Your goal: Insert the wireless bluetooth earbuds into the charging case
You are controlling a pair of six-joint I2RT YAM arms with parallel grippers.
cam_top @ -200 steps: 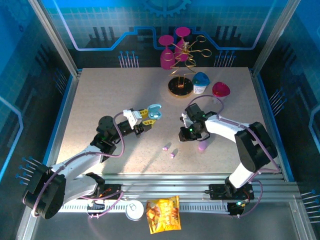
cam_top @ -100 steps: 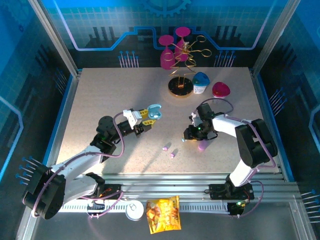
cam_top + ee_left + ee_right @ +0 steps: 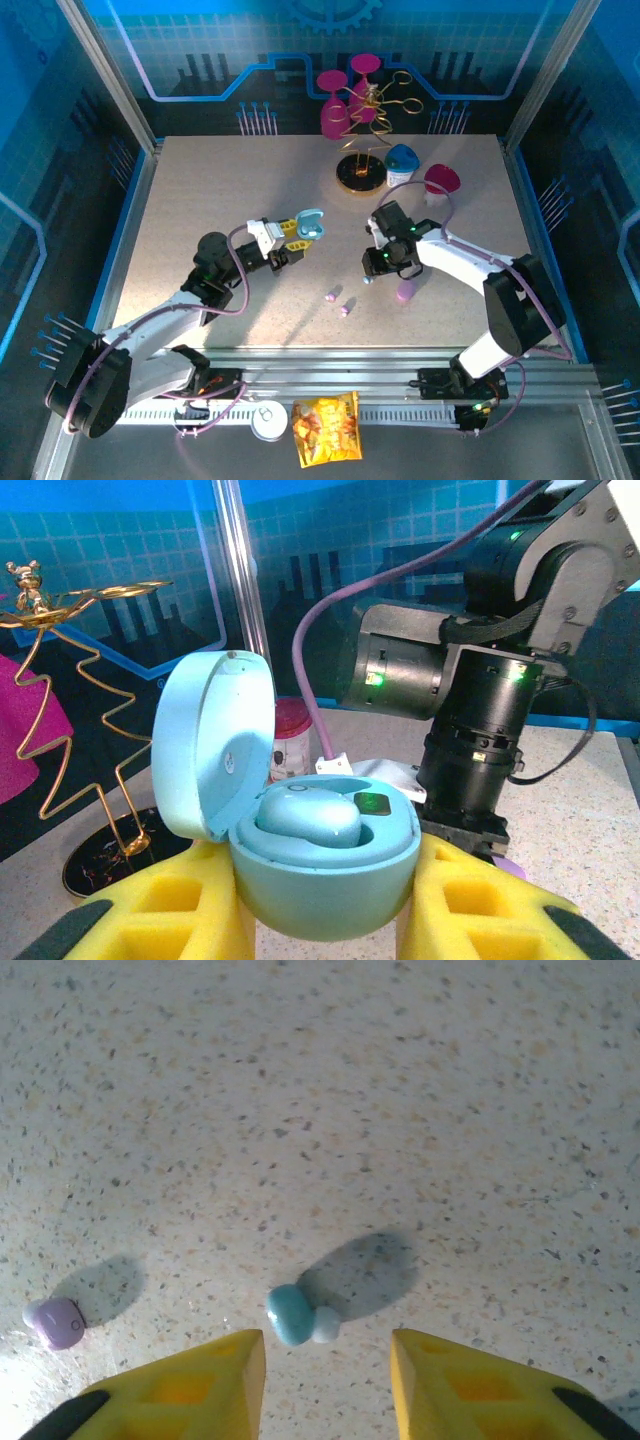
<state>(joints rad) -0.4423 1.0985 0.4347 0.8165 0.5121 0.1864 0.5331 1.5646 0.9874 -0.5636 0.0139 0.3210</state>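
Right wrist view: the blue bud (image 3: 292, 1315) lies flat on the surface (image 3: 420, 1080), just ahead of the right hand (image 3: 322, 1365), whose fingers stand apart with nothing between them.

So it's the pick-up step?

I'd say so. The left hand (image 3: 293, 237) is clamped on the open case (image 3: 330, 875), lid up, with a seated bud (image 3: 305, 815) inside.

Which way does the loose one point?

Long axis across the gap between the fingers: blue end left, white tip right. The hand should drop and close, maybe turning first so it doesn't pinch the bud end to end.
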